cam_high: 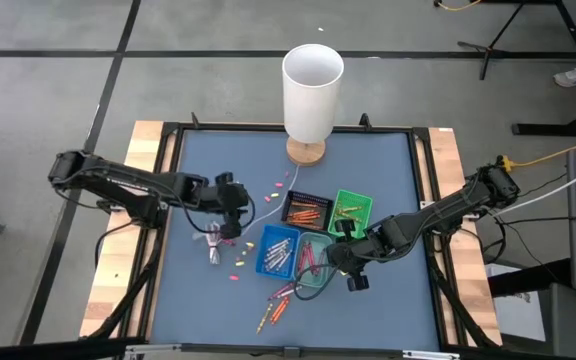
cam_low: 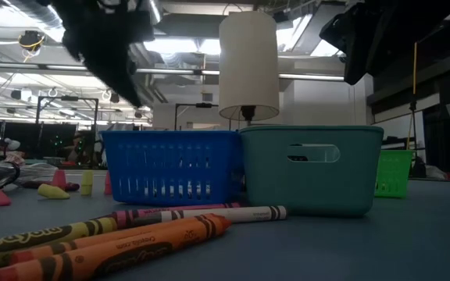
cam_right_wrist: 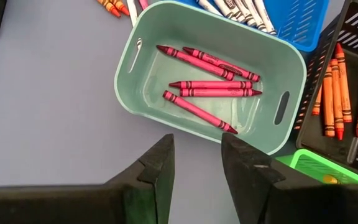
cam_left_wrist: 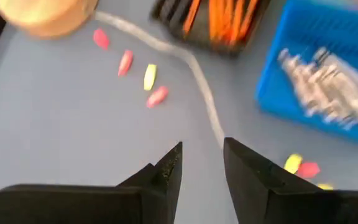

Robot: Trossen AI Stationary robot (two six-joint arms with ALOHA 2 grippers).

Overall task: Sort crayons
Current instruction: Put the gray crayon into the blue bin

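Crayons (cam_low: pixel 116 238) lie loose on the mat nearest the front edge, yellow, orange, pink and white, just before the trays. Behind them we see the blue tray (cam_high: pixel 277 252) holding pale grey crayons and the teal tray (cam_right_wrist: pixel 211 81) holding five pink ones. The right gripper (cam_right_wrist: pixel 196 163) hovers over the teal tray's near rim, fingers a narrow gap apart and empty. Farther back, the black tray (cam_high: pixel 305 209) holds orange crayons, and the green tray (cam_high: pixel 351 211) beside it shows a few we cannot tell by colour. The left gripper (cam_left_wrist: pixel 201 167) hangs over the white cord (cam_left_wrist: pixel 191 81), narrowly parted, holding nothing, with small erasers scattered near. A lamp (cam_high: pixel 310 95) stands at the far edge.
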